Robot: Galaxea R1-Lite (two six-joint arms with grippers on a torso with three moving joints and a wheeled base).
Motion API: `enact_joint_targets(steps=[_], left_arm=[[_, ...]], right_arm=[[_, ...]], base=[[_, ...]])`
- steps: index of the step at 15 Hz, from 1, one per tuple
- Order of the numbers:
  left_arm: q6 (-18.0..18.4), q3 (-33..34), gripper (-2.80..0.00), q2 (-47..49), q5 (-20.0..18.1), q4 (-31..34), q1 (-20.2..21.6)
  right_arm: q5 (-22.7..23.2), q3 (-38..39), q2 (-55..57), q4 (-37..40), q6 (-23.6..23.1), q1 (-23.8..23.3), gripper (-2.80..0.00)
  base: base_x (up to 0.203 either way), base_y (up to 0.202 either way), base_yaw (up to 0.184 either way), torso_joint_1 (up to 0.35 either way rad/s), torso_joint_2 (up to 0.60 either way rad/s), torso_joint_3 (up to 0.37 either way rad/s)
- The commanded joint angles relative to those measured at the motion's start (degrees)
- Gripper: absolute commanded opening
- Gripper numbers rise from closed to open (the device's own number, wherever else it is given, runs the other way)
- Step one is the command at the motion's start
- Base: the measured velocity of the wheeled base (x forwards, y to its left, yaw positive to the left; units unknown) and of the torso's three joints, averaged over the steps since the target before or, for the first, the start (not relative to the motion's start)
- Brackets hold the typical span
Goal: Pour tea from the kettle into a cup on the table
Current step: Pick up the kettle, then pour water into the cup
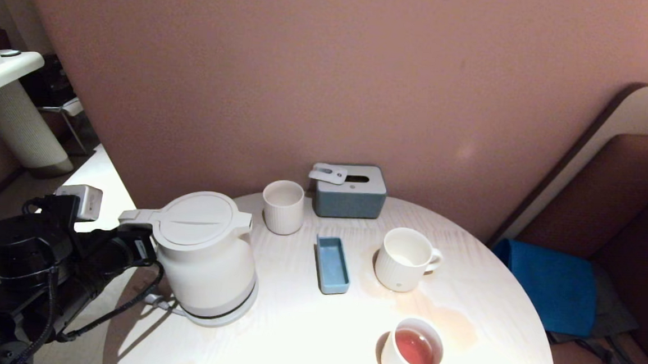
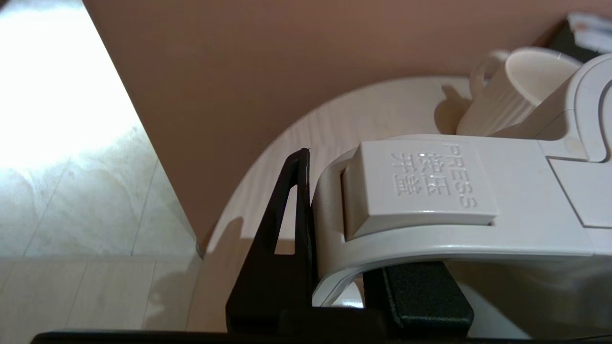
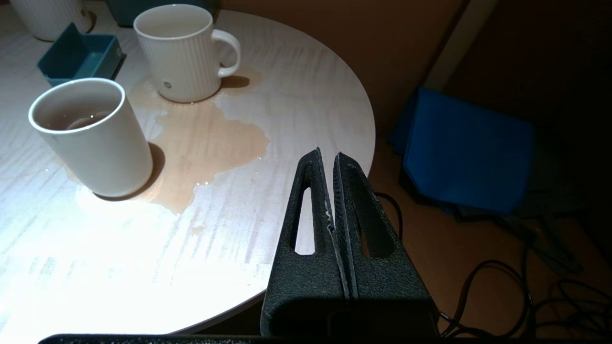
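table (image 1: 292, 326): kettle (image 1: 207, 259) near left edge | tumbler (image 1: 283, 206) and tissue box (image 1: 350, 192) at far edge | tray (image 1: 332, 264) mid-surface, between kettle and mug (image 1: 406, 260) | plain cup (image 1: 412, 353) at near edge, tea (image 1: 415, 348) in it | spill (image 3: 205, 138) between mug and plain cup

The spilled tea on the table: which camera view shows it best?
The right wrist view shows it best: the brown puddle spreads plainly between the ribbed mug and the plain cup. The head view shows only a faint stain between those two. The left wrist view does not show it at all.
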Motion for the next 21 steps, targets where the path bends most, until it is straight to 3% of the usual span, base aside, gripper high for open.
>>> enact_joint_targets(steps=[1, 7, 14, 17, 21], left_arm=[[-0.1, 0.1, -2.80, -1.7, -0.1, -2.8, 0.0], [0.7, -3.4, -2.80, -4.6, 0.4, -1.0, -1.6], [6.9, -27.1, -2.80, -9.1, 6.8, 28.3, -8.2], [7.8, -36.8, -2.80, -8.1, 10.0, 39.9, -12.2], [10.0, -44.6, -2.80, -2.9, 12.1, 42.1, -15.8]], right_arm=[[0.0, 0.0, 0.1, 0.0, 0.0, 0.0, -2.80], [0.0, 0.0, 0.1, 0.0, 0.0, 0.0, -2.80], [0.0, 0.0, 0.1, 0.0, -0.1, 0.0, -2.80], [0.0, 0.0, 0.1, 0.0, 0.0, 0.0, -2.80], [0.0, 0.0, 0.1, 0.0, 0.0, 0.0, -2.80]], base=[[0.000, 0.000, 0.000, 0.000, 0.00, 0.000], [0.000, 0.000, 0.000, 0.000, 0.00, 0.000], [0.000, 0.000, 0.000, 0.000, 0.00, 0.000], [0.000, 0.000, 0.000, 0.000, 0.00, 0.000], [0.000, 0.000, 0.000, 0.000, 0.00, 0.000]])
